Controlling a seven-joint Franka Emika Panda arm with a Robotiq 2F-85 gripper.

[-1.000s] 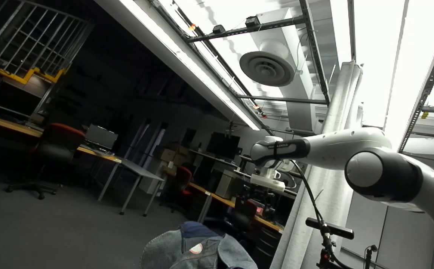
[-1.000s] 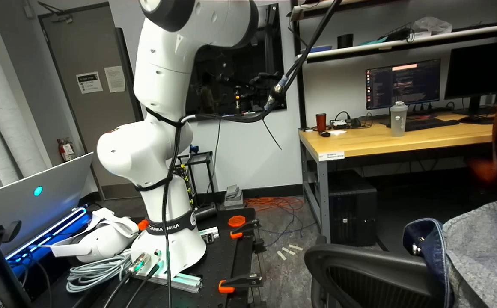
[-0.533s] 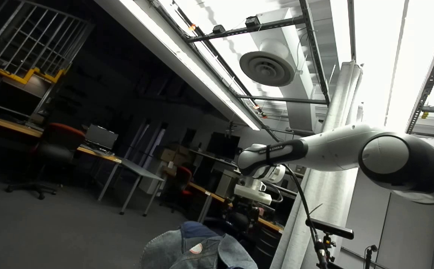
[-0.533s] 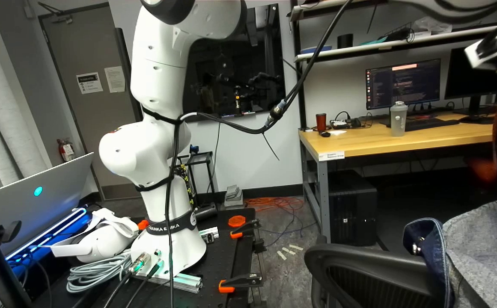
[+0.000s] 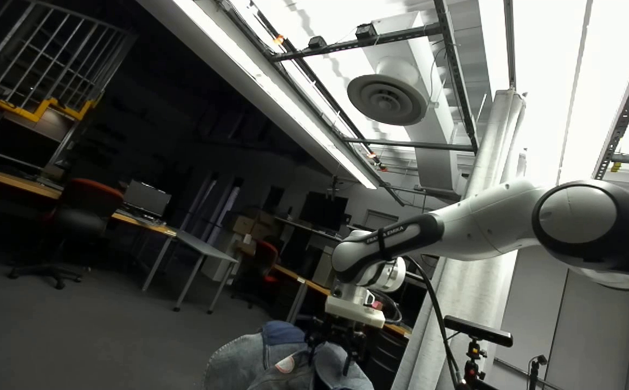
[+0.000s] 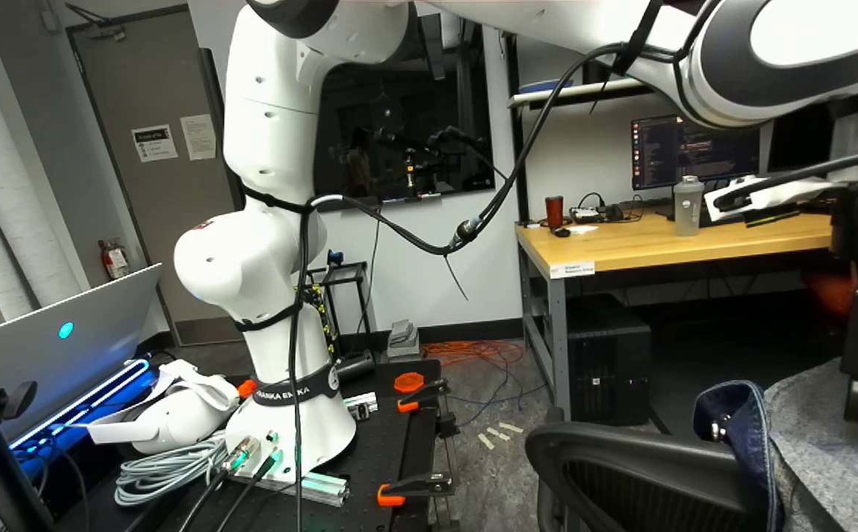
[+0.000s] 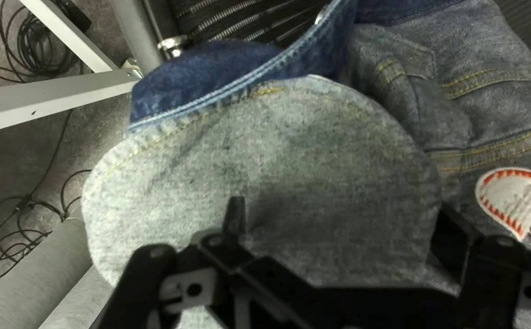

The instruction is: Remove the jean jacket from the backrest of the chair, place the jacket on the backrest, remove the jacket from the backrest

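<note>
"What's leftmost, from where you stand?"

"In an exterior view, the dark backrest (image 6: 635, 442), its rounded top bare at that end. Then the jean jacket (image 6: 820, 465), slung over it, blue edge first, grey inner side after."

"And the gripper (image 7: 340, 217)?"

"Rightmost, pointing down over the grey cloth. So the jean jacket lies straight below it, the backrest's bare end off to the left."

"Has it got hold of anything?"

"No, the jaws are spread wide. In the wrist view, left to right, a rounded grey flap (image 7: 265, 146) sticks out well past them, fills the space between, then ends just beside them; a white patch (image 7: 513, 201) sits beyond. Whether they touch cloth, I can't tell."

"So how would you grab it?"

"The flap's broad way seems wider than the jaws' spread, so closing will probably have to bunch it. Flat denim could slip out. Settle a little lower first, I'd say."
</note>
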